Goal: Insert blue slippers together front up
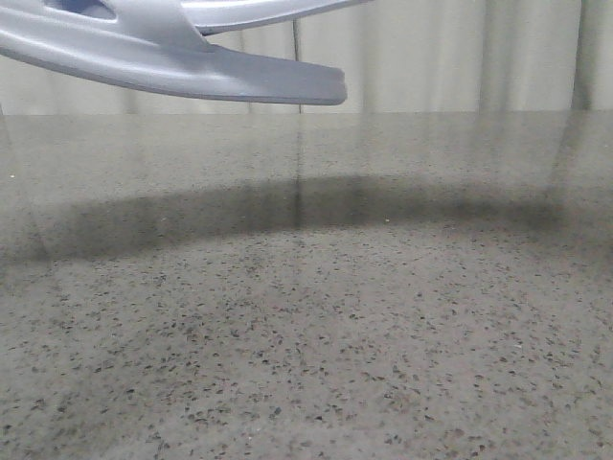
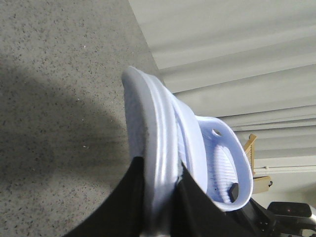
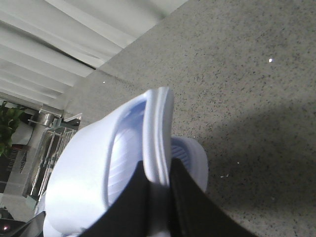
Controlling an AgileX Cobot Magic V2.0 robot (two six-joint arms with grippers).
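Two pale blue slippers hang in the air above the table. In the front view they show at the top left, one slipper (image 1: pixel 192 77) with its flat end pointing right and the second slipper (image 1: pixel 259 11) just above it. My left gripper (image 2: pixel 162 168) is shut on the edge of one slipper (image 2: pixel 148 113). The other slipper (image 2: pixel 222 158) lies close beside it, ribbed footbed showing. My right gripper (image 3: pixel 157 165) is shut on the edge of a slipper (image 3: pixel 158 118), with the other slipper (image 3: pixel 193 153) just behind. Neither gripper shows in the front view.
The speckled grey table (image 1: pixel 316 335) lies below, with the slippers' shadow (image 1: pixel 287 206) across it. A pale curtain (image 1: pixel 460 57) hangs behind the far edge. A plant (image 3: pixel 7 123) and a glass rack (image 3: pixel 44 153) stand beyond the table.
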